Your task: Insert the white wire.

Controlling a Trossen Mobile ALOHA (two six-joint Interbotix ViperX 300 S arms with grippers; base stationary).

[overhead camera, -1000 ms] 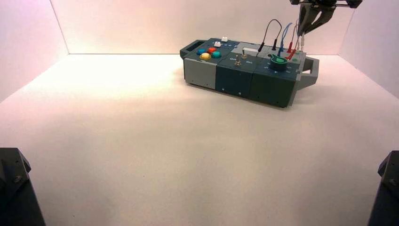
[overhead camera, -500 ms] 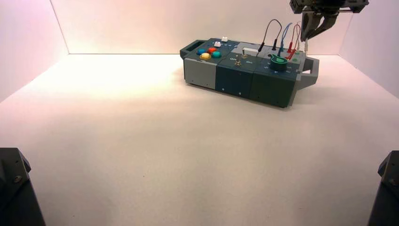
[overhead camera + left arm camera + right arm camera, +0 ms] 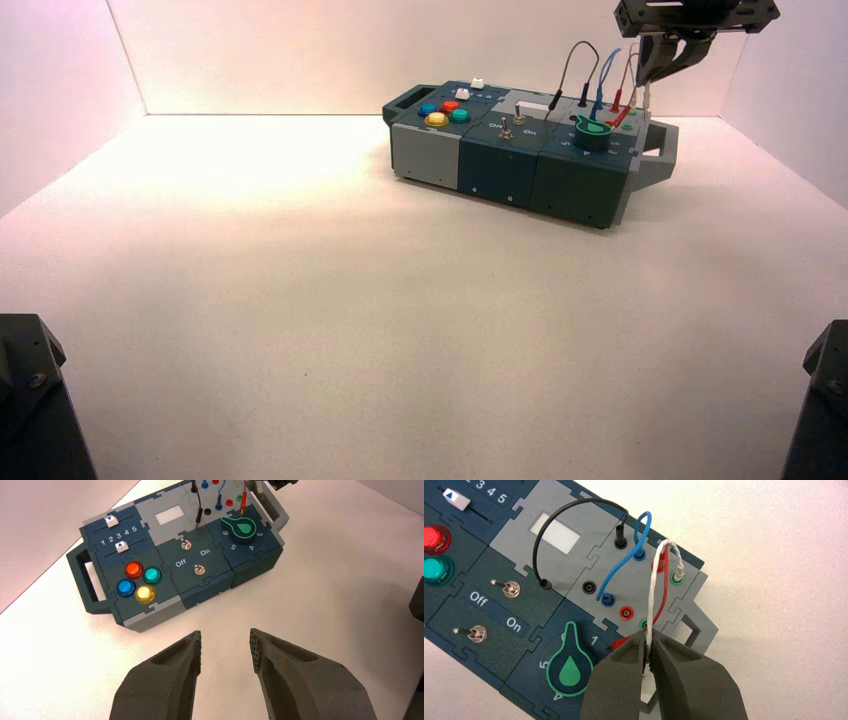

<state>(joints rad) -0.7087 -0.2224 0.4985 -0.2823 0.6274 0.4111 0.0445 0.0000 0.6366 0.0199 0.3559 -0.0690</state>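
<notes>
At the upper right of the high view, my right end effector (image 3: 647,647) has its fingers clamped on the thin white looped wire (image 3: 652,585), whose far plug sits in a green-ringed socket (image 3: 677,578). My left end effector (image 3: 225,647) waits, fingers apart, above the pale bench (image 3: 400,330).

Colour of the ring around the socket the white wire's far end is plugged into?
Green; clearest in the right wrist view.
</notes>
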